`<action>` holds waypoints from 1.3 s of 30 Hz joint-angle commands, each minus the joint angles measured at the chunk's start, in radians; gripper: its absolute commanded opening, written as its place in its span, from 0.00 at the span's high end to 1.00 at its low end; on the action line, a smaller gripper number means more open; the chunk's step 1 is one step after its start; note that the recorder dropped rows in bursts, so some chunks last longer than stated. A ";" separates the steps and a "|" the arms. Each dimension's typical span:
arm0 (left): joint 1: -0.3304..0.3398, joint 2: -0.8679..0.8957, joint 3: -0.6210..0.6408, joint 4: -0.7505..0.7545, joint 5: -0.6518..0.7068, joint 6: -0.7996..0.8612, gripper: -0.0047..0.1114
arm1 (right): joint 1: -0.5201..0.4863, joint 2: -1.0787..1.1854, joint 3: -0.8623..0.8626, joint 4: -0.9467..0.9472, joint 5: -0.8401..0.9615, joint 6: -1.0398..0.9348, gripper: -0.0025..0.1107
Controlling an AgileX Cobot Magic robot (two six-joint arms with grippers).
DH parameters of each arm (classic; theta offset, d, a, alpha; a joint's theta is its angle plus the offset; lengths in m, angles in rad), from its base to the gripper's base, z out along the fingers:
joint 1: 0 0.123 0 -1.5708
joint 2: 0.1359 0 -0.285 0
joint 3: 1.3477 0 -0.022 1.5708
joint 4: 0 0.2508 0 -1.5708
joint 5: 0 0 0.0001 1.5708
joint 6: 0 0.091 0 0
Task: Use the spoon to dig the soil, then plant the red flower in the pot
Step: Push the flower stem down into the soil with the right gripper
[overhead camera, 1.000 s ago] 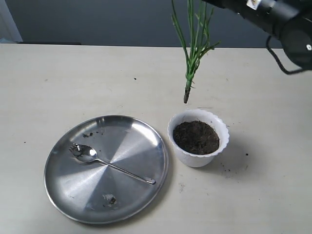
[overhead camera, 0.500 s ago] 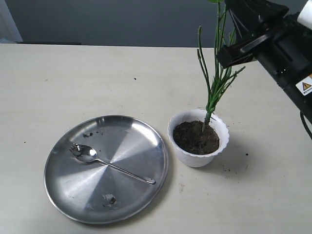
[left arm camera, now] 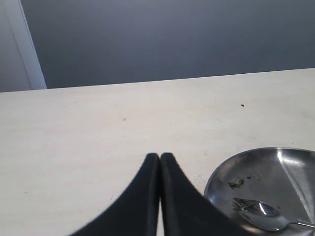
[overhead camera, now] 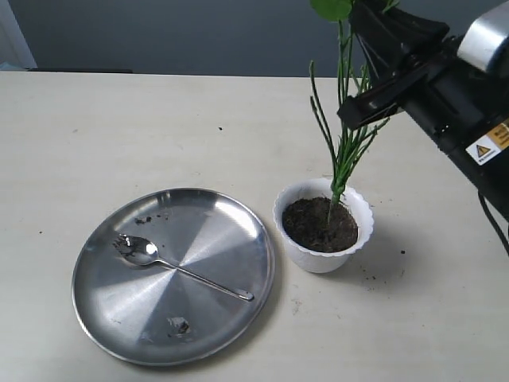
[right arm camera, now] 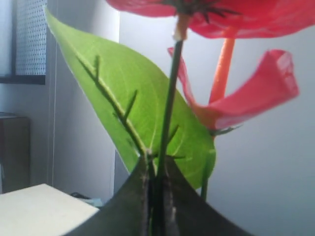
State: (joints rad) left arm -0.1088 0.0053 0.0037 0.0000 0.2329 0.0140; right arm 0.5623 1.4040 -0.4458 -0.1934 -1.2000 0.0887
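1. Left jaws: pressed together tip to tip, with nothing between them. They show only in the left wrist view, over bare bench (left arm camera: pixel 74 147), near the rim of the steel plate (left arm camera: pixel 261 164).
2. Steel plate (overhead camera: pixel 207 231): the item nearest on the bench. The spoon (overhead camera: pixel 191 275) lies flat in it, bowl to the left and handle pointing toward the right rim. Soil crumbs (overhead camera: pixel 178 325) sit near the front rim, with finer specks by the far-left rim.
3. Pot (overhead camera: pixel 318 259): upright on the bench, just right of the plate and apart from it. The soil (overhead camera: pixel 318 223) fills it to just under the scalloped rim.
4. Red flower (overhead camera: pixel 340 167): the foot of its stems meets the soil toward the far side of the pot. How deep it sits cannot be told.
5. Right jaws: closed on the flower's thin stems, partway up and above the pot. The right wrist view shows the green leaf (right arm camera: pixel 147 113) and red blooms (right arm camera: pixel 246 19) past the tips.
6. Dark wall (overhead camera: pixel 159 32): behind the bench's far edge.
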 commanded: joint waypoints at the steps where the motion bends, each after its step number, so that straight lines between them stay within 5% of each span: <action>1: -0.005 -0.005 -0.004 0.000 0.000 -0.004 0.96 | -0.001 0.087 0.003 -0.007 -0.021 -0.007 0.98; 39: -0.005 -0.005 -0.004 0.000 0.000 -0.004 0.96 | -0.003 0.242 -0.105 -0.055 -0.021 -0.097 0.98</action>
State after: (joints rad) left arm -0.1088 0.0053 0.0037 0.0000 0.2329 0.0140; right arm 0.5623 1.6245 -0.5462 -0.2164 -1.2127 0.0000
